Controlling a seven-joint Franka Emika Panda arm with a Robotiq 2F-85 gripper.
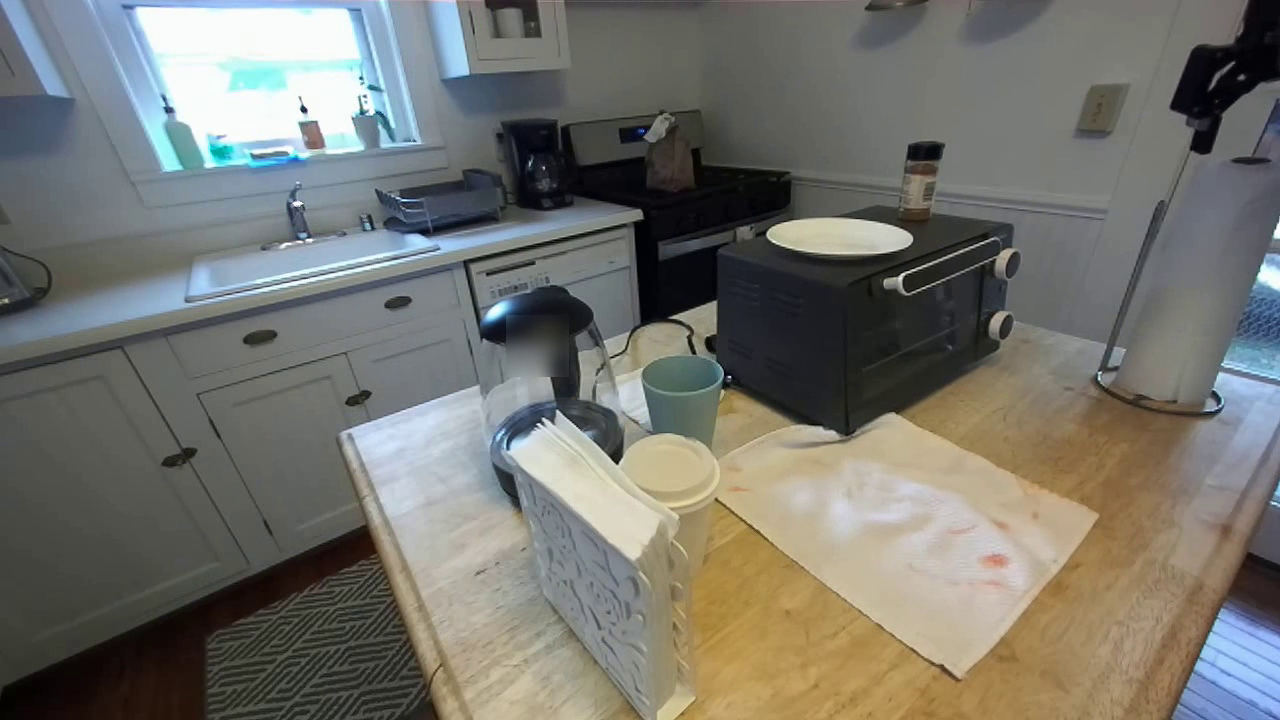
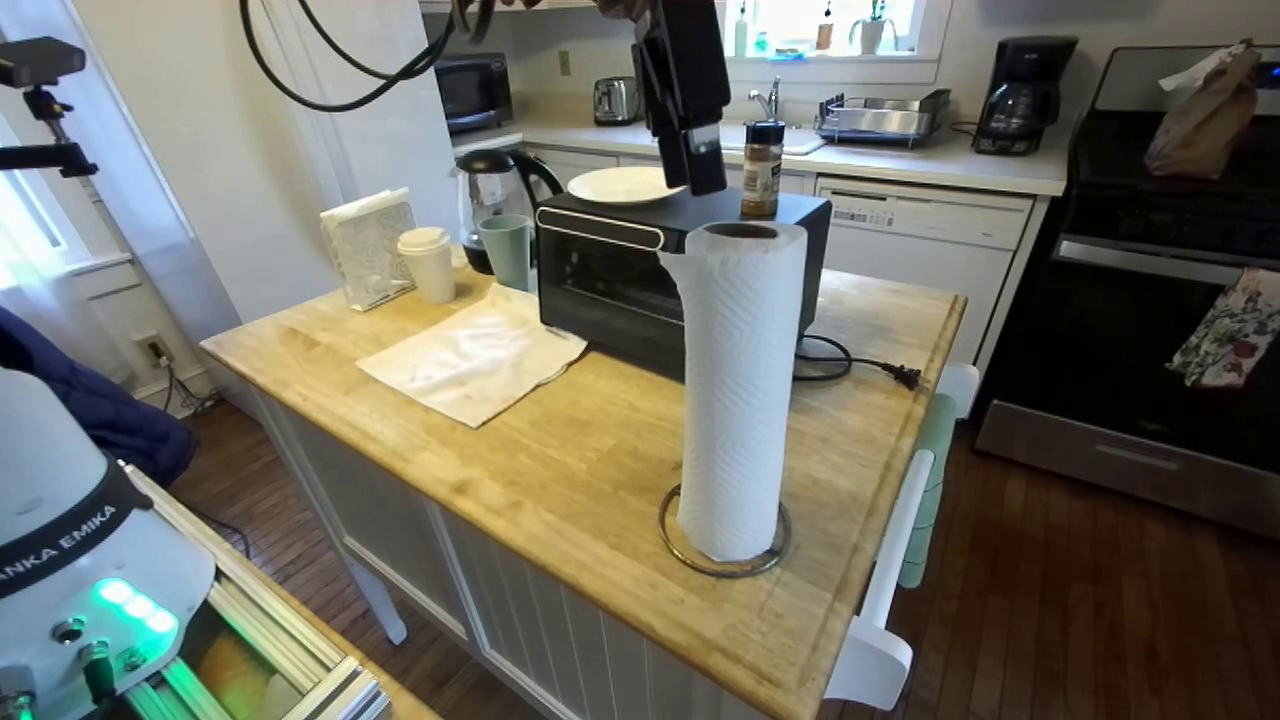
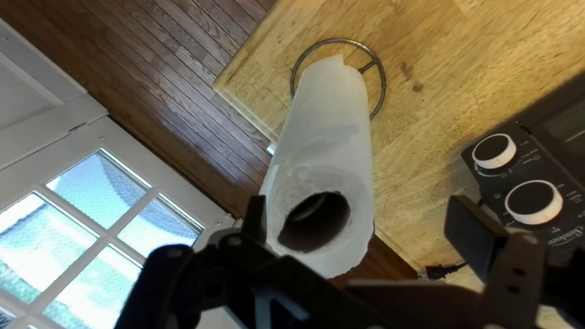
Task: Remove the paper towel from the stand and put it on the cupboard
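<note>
A tall white paper towel roll [image 2: 740,390] stands upright on a round metal wire stand [image 2: 720,573] near a corner of a pale wooden tabletop [image 2: 570,440]. The black two-fingered gripper [image 3: 363,224] hangs close to the roll's upper end, its fingers [image 3: 470,235] spread wide apart; in the wrist view one finger [image 3: 255,219] overlaps the roll's edge, and whether the two touch cannot be told. In both exterior views a black box-shaped toaster oven [image 1: 785,330] sits on the same tabletop, bearing a round white plate [image 1: 840,238] and a black-lidded jar with brown contents [image 1: 918,190]. A pale cloth with reddish stains [image 1: 900,520] lies just beside the oven. Near the cloth stand a tapered blue-green cup [image 1: 683,400], a white lidded cup [image 1: 670,475], a glass kettle with a black lid [image 2: 488,200] and a white patterned holder [image 1: 600,590] filled with napkins [image 1: 595,490].
</note>
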